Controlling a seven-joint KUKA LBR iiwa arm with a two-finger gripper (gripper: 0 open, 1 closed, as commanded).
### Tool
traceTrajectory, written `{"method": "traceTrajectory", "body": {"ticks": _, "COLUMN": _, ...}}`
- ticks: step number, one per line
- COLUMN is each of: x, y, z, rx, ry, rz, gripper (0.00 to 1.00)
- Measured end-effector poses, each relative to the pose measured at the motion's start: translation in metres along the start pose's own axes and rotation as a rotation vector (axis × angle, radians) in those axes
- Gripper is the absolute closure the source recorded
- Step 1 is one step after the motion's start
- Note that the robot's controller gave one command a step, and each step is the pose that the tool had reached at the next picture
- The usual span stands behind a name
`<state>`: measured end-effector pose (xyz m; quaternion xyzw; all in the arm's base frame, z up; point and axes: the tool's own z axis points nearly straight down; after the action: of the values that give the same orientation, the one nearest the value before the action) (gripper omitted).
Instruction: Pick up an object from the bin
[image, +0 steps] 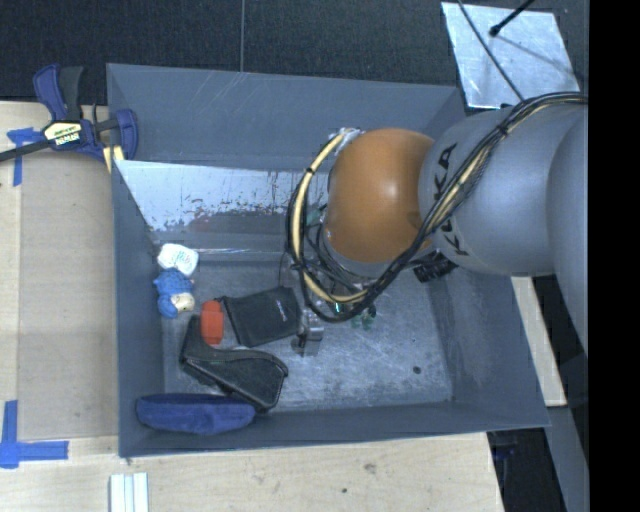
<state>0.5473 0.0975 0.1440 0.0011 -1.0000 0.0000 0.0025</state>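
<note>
Where the arm reached down into the bin, the gripper (306, 338) sat low over the floor, right at the 3 o'clock edge of a flat black rectangular pad (258, 315). The pad lay slightly askew, a little toward 9 o'clock from the bin's middle. Whether the gripper touched the pad could not be told. Nor could I tell whether it was spread or closed, because the wrist's orange cover (372, 195) and looped cables (297, 228) hid much of it.

At 9 o'clock of the pad, just beside it, stood 1 small orange-red block (212, 322). At 6 o'clock of the pad lay a long black pouch (238, 375), set on a slant. Beyond it, toward 7 o'clock and against the near wall, lay 1 blue oblong thing (195, 412). Toward 10 o'clock of the pad, near the left wall, were 2 small pieces: a blue and cream figure (175, 295) and, at its 12 o'clock, a white lump (178, 258). From 3 o'clock round to 5 o'clock of the gripper, the floor of the grey bin (400, 370) showed speckled metal.
</note>
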Motion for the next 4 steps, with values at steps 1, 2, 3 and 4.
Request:
{"method": "traceTrajectory", "body": {"ticks": 1, "x": -0.034, "y": 0.020, "z": 0.077, "rx": -0.001, "ry": -0.005, "rz": -0.011, "gripper": 0.00}}
{"method": "traceTrajectory", "body": {"ticks": 2, "x": -0.036, "y": 0.019, "z": 0.072, "rx": -0.001, "ry": -0.012, "rz": -0.007, "gripper": 1.00}}
{"method": "traceTrajectory", "body": {"ticks": 3, "x": -0.047, "y": 0.018, "z": 0.073, "rx": -0.001, "ry": -0.010, "rz": -0.020, "gripper": 1.00}}
{"method": "traceTrajectory", "body": {"ticks": 4, "x": -0.032, "y": 0.037, "z": -0.019, "rx": -0.002, "ry": -0.016, "rz": -0.037, "gripper": 1.00}}
